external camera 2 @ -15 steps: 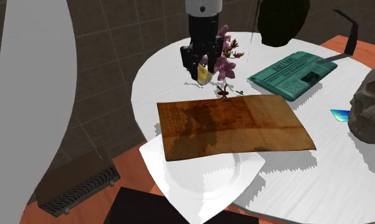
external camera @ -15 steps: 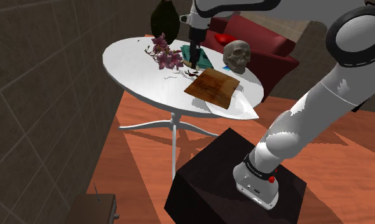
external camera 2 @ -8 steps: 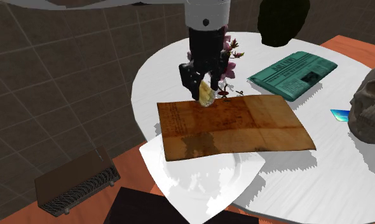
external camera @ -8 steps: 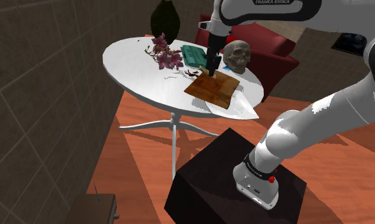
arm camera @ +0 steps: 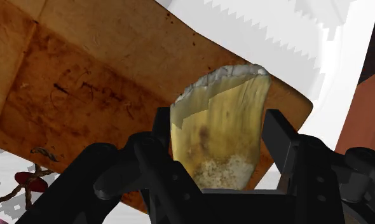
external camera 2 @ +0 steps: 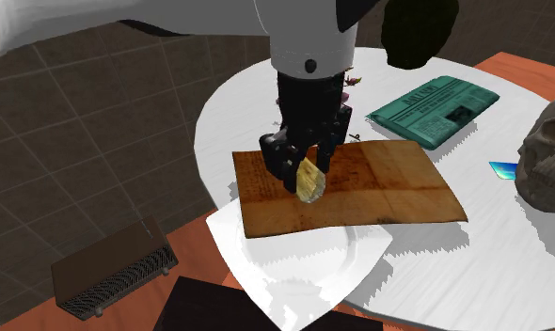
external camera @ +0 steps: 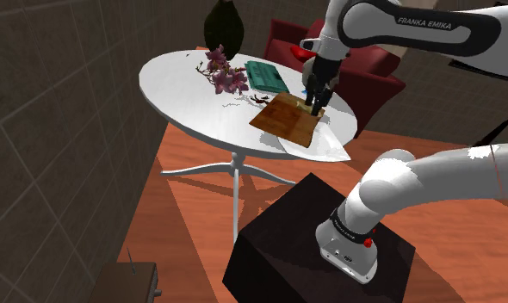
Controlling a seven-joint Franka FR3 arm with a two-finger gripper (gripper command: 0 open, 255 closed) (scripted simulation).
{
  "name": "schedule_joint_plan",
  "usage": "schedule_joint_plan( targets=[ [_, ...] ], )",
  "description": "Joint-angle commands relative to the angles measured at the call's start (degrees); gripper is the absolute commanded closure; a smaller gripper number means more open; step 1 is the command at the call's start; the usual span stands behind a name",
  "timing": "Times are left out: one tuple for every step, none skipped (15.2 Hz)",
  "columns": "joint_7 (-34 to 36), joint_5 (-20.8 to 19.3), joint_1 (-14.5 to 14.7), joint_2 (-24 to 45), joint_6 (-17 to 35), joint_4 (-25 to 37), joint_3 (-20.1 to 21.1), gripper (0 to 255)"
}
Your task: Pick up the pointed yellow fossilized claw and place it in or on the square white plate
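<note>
Claw [external camera 2: 309, 179], yellow with a pale ragged end, sits clamped between the two black fingers of the pincer [external camera 2: 304, 175], which closes on its sides. In the wrist view the claw [arm camera: 221, 124] fills the gap of the pincer [arm camera: 219, 130], its pale end pointing away from the hand, its grainy end down between the fingers.

The claw hangs over a brown stained sheet [external camera 2: 379, 183] that lies across the white square plate [external camera 2: 304, 273]. Whether its tip touches the sheet cannot be told. The sheet covers the far part of the plate. The bare near part of the plate reaches the edge of the round white tabletop [external camera 2: 473, 263] on the side of the dark stand [external camera: 312, 241].

In the shoulder view the arm bends over the tabletop [external camera: 175, 82] and the pincer [external camera: 316, 107] points down at the sheet [external camera: 282, 119], at its end far from the flowers [external camera: 226, 77]; the plate [external camera: 330, 142] shows beneath.

A green book [external camera 2: 436, 108] lies beyond the sheet, apart from it. A grey skull [external camera 2: 548, 155] stands at the second exterior view's right with a small blue card [external camera 2: 503, 170] just beside it. A dark vase [external camera: 222, 26] stands at the tabletop's far edge behind the flowers. A red sofa [external camera: 373, 64] is behind the tabletop, and a brown box [external camera 2: 111, 268] rests on the floor
</note>
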Motion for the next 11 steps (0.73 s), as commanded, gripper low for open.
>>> schedule_joint_plan(
  targets=[
    [-0.3, -0.2, -0.2, -4.8, -2.3, -2.5, 0.0, 255],
    [-0.6, -0.5, -0.5, -7.3, -3.6, -3.7, -0.2, 255],
    [-0.9, -0.6, -0.6, -8.7, -4.3, -4.4, -0.3, 255],
    [-0.8, -0.7, -0.6, -8.8, -3.6, -5.2, -0.4, 255],
    [-0.8, -0.7, -0.6, -9.0, -2.9, -6.1, -0.4, 255],
    [-0.7, -0.7, -0.7, -9.1, -2.2, -6.9, -0.5, 255],
    [-0.7, -0.8, -0.7, -9.3, -1.5, -7.7, -0.5, 255],
    [-0.6, -0.8, -0.7, -9.4, -0.8, -8.6, -0.6, 255],
    [-0.6, -0.9, -0.7, -9.5, -0.1, -9.4, -0.6, 255],
    [-0.5, -0.9, -0.7, -9.5, 0.7, -10.2, -0.7, 255],
    [-0.5, -1.0, -0.7, -9.6, 1.4, -11.0, -0.7, 255]
  ],
)
